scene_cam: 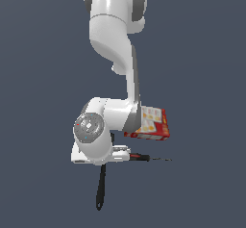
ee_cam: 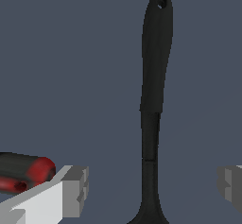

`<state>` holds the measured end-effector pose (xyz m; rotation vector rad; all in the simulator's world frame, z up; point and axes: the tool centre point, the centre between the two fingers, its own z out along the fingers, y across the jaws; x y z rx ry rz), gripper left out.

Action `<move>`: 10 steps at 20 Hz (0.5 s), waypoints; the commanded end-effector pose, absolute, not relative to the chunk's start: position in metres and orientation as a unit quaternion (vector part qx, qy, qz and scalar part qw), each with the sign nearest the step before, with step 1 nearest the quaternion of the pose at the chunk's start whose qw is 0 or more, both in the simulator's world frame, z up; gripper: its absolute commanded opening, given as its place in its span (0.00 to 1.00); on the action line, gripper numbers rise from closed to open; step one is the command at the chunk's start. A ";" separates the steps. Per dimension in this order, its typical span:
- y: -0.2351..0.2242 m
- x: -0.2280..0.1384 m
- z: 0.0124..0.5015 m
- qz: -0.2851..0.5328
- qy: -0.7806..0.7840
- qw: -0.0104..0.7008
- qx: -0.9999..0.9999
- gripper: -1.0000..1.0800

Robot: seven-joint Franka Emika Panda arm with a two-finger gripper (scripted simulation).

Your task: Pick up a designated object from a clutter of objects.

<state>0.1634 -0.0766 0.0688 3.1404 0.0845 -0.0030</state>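
Observation:
The designated object, an all-black spatula [ee_cam: 152,100] with a long thin handle, lies on the dark floor. In the wrist view its handle runs straight between my two fingers, and only the start of its head shows at the picture's edge. My gripper [ee_cam: 151,187] is open, with grey fingertips [ee_cam: 75,187] standing well apart on either side of the handle and not touching it. In the exterior view the spatula [scene_cam: 101,186] handle sticks out from beneath the wrist, which hides the head. Of the clutter, a screwdriver and a red box show.
A red-and-black-handled screwdriver [ee_cam: 23,173] lies close beside one finger; the exterior view shows the screwdriver [scene_cam: 141,157] to the wrist's right. A red box with white-orange panels [scene_cam: 153,124] sits behind the forearm.

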 end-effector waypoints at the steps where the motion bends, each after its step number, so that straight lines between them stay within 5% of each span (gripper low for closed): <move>1: -0.077 0.165 0.067 0.000 0.027 0.000 1.000 0.96; 10: -0.077 0.163 0.043 0.000 0.027 0.000 1.000 0.96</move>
